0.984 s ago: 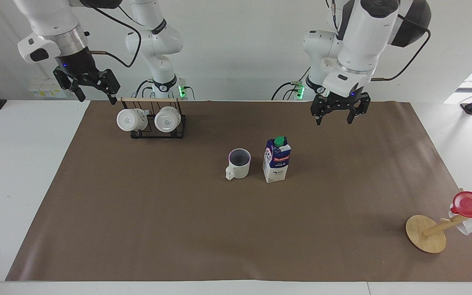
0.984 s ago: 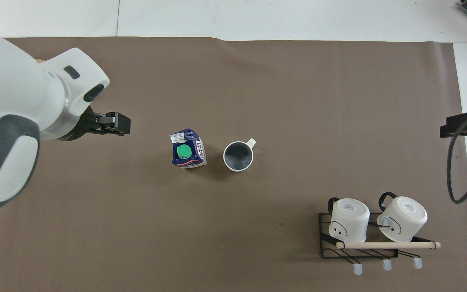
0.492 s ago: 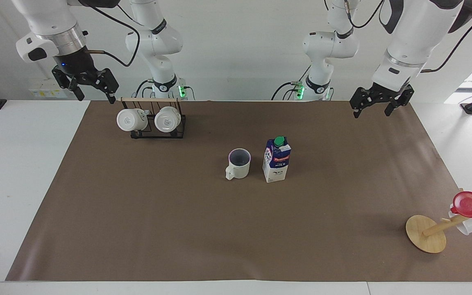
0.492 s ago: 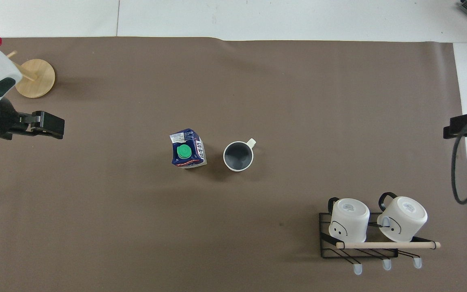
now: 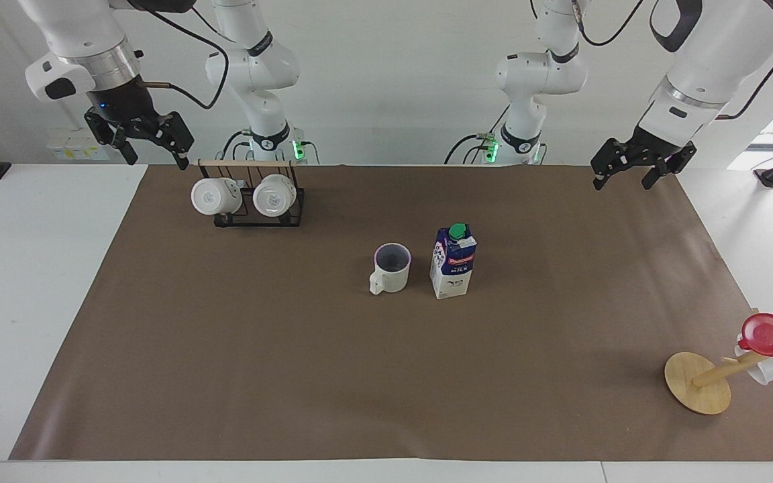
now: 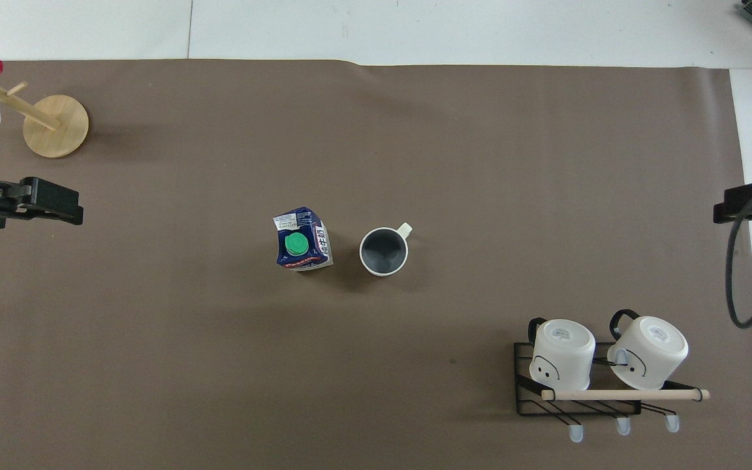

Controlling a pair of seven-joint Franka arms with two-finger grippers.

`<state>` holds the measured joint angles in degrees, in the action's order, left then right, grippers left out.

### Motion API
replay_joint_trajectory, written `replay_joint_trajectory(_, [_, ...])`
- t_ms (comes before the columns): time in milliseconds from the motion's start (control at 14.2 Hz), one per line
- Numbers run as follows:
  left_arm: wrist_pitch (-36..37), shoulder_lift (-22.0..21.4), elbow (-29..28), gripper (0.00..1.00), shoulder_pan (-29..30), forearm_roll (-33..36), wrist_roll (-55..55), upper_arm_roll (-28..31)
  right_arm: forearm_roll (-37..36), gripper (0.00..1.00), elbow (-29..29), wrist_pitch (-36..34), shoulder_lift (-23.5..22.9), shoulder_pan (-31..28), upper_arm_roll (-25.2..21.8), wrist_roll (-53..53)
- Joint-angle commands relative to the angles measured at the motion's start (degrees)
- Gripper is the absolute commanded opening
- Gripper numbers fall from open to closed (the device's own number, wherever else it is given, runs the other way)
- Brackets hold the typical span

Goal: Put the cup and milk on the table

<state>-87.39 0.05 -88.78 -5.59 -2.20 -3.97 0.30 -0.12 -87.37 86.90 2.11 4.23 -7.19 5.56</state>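
Note:
The cup (image 5: pixel 391 267) (image 6: pixel 384 251), cream-white with a dark inside, stands upright on the brown sheet of the table (image 5: pixel 292 369) near its middle. Beside it, toward the left arm's end, stands the milk (image 5: pixel 453 261) (image 6: pixel 302 239), a blue-and-white carton with a green cap. My left gripper (image 5: pixel 628 178) (image 6: pixel 56 205) hangs open in the air over the sheet's edge at the left arm's end, holding nothing. My right gripper (image 5: pixel 153 153) (image 6: pixel 741 203) hangs open and empty above the table's edge beside the mug rack.
A black wire rack (image 5: pixel 259 211) (image 6: pixel 578 391) with two white mugs sits near the robots at the right arm's end. A wooden peg stand (image 5: pixel 698 382) (image 6: pixel 55 125) with a red cup (image 5: pixel 772 335) stands far from the robots at the left arm's end.
My left arm has swung further out toward its own end of the table. The right gripper has barely shifted. Cup and milk have stayed put.

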Motion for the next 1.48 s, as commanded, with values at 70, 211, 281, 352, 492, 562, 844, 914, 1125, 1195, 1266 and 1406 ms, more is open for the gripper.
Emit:
replay_joint_trajectory(70, [1.4, -0.8, -0.2, 1.0, 0.8, -1.3, 1.1, -0.5, -0.1, 1.0, 0.3, -0.7, -0.1, 0.1, 0.2, 0.4])
replay_joint_trajectory(211, [1.4, -0.8, -0.2, 1.0, 0.7, -1.6, 1.0, -0.6, -0.1, 1.0, 0.2, -0.7, 0.0, 0.1, 0.2, 0.5])
replay_joint_trajectory(281, [1.4, -0.8, -0.1, 1.0, 0.7, -1.6, 1.0, -0.6, -0.1, 1.0, 0.2, -0.7, 0.0, 0.1, 0.2, 0.5])
replay_joint_trajectory(352, [1.4, -0.8, -0.1, 1.0, 0.8, -1.6, 1.0, -0.6, -0.1, 1.0, 0.2, -0.7, 0.0, 0.1, 0.2, 0.6])
replay_joint_trajectory(492, [1.4, -0.8, -0.1, 1.0, 0.8, -1.6, 0.9, -0.5, 0.0, 1.0, 0.2, -0.7, 0.0, 0.1, 0.2, 0.6])
replay_joint_trajectory(562, [1.5, -0.8, 0.0, 1.0, 0.8, -1.5, 0.8, -0.4, 0.0, 1.0, 0.2, -0.7, 0.1, 0.1, 0.2, 0.4])
replay_joint_trajectory(844, [1.6, -0.9, 0.1, 1.0, 0.8, -1.2, 0.6, 0.0, 0.0, 1.0, 0.2, -0.7, 0.1, 0.1, 0.2, 0.5])
replay_joint_trajectory(914, [1.6, -1.0, 0.1, 1.0, 0.8, -1.1, 0.7, 0.2, 0.0, 1.0, 0.2, -0.7, 0.1, 0.1, 0.2, 0.5])
replay_joint_trajectory(1125, [1.6, -1.2, 0.1, 1.0, 0.8, -1.0, 0.8, 0.8, 0.0, 1.0, 0.1, -0.7, 0.1, 0.1, 0.2, 0.5])
replay_joint_trajectory(1195, [1.7, -1.3, 0.1, 1.0, 0.9, -0.9, 0.8, 0.8, 0.0, 1.0, 0.1, -0.7, 0.1, 0.0, 0.2, 0.5])
replay_joint_trajectory(1266, [1.7, -1.3, 0.1, 1.0, 0.9, -0.8, 0.8, 0.9, 0.0, 1.0, 0.1, -0.7, 0.1, 0.0, 0.2, 0.5])
replay_joint_trajectory(1406, [1.8, -1.3, 0.1, 1.0, 1.7, -0.8, 0.9, 0.8, 0.1, 1.0, 0.1, -0.7, 0.1, -0.1, 0.2, 0.5])
